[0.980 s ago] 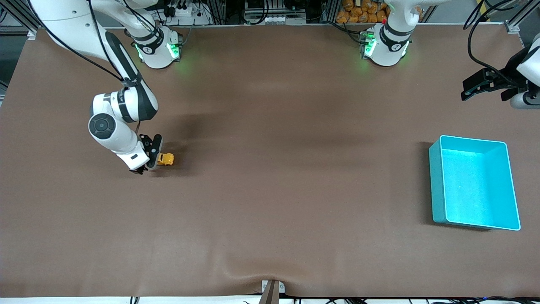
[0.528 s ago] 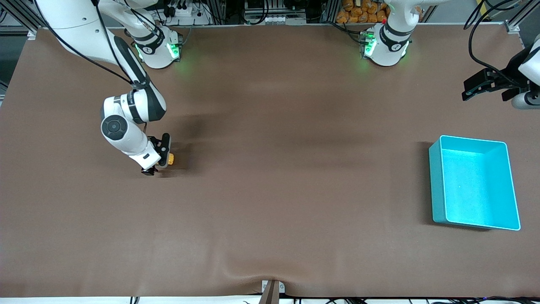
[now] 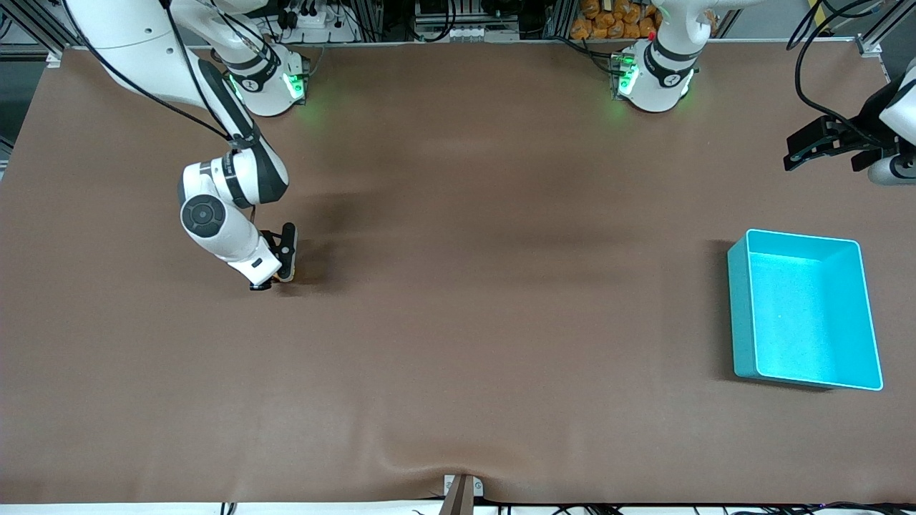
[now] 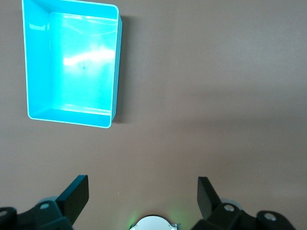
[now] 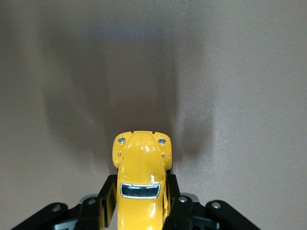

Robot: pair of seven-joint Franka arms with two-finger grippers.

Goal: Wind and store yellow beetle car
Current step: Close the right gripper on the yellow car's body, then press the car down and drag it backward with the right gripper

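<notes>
The yellow beetle car [image 5: 140, 163] sits on the brown table, gripped between my right gripper's [image 5: 142, 191] black fingers [image 5: 109, 196], its nose pointing away from the wrist. In the front view the right gripper [image 3: 280, 270] is low on the table at the right arm's end and covers nearly all of the car. The teal bin [image 3: 741, 307] stands empty at the left arm's end. It also shows in the left wrist view [image 4: 115, 72]. My left gripper [image 3: 796, 151] waits open and empty, raised beside the table edge, its fingers wide apart in the left wrist view [image 4: 142, 199].
The left arm's base [image 3: 655, 75] and the right arm's base [image 3: 268, 82] stand along the table's edge farthest from the front camera. A small metal bracket [image 3: 461, 490] sits at the table's nearest edge.
My right gripper has slid along the table toward the left arm's end, over the car, which now shows far less. The left arm has barely moved.
</notes>
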